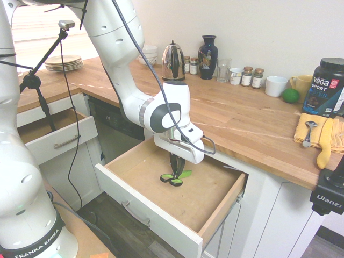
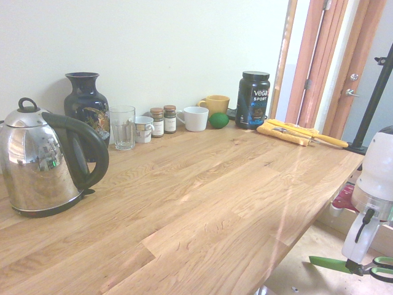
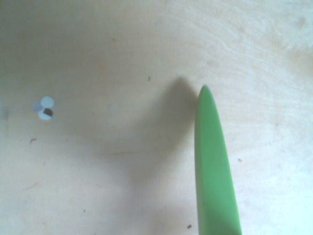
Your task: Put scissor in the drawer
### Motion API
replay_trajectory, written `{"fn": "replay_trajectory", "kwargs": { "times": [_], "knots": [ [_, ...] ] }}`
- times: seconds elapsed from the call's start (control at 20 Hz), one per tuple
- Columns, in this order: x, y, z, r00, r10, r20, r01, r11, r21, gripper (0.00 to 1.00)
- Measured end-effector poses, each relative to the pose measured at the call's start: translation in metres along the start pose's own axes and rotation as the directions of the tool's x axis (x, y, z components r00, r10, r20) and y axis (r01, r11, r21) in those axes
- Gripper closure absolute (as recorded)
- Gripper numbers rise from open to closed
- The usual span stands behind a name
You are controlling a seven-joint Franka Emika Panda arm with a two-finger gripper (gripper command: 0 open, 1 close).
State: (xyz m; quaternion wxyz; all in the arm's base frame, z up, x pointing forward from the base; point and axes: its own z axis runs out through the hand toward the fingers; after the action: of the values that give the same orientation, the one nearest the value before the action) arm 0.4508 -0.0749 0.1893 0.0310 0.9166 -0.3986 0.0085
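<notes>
Inside the drawer (image 1: 212, 207): scissor (image 1: 176, 177) low over the bare wood bottom, contact with it not discernible.
Gripper (image 1: 175, 163): pointing straight down, fingers pinched on the scissor.
Drawer position: pulled out below the countertop (image 1: 236, 115).

The scissor (image 1: 176, 177) has lime-green and black handles. The drawer (image 1: 156, 217) has a white front and a bare light-wood bottom. The vase (image 2: 86, 106) is dark blue with a painted motif; the kettle (image 2: 38, 161) is polished silver with a black handle.

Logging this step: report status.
Gripper shut on scissor, pointing down inside open drawer. Scissor low over drawer bottom; contact unclear. Nothing in the way.
</notes>
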Motion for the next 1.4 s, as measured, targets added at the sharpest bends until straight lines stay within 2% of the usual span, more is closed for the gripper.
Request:
{"fn": "replay_trajectory", "kwargs": {
  "times": [0.7, 0.75, 1.4],
  "knots": [
    [0.003, -0.018, 0.02, 1.0, -0.01, 0.014, 0.01, 1.0, -0.02, 1.0],
    [0.004, -0.02, 0.02, 1.0, -0.011, 0.013, 0.011, 1.0, -0.019, 0.0],
    [0.004, -0.025, 0.019, 1.0, -0.01, 0.02, 0.01, 1.0, -0.024, 0.0]
  ]
}}
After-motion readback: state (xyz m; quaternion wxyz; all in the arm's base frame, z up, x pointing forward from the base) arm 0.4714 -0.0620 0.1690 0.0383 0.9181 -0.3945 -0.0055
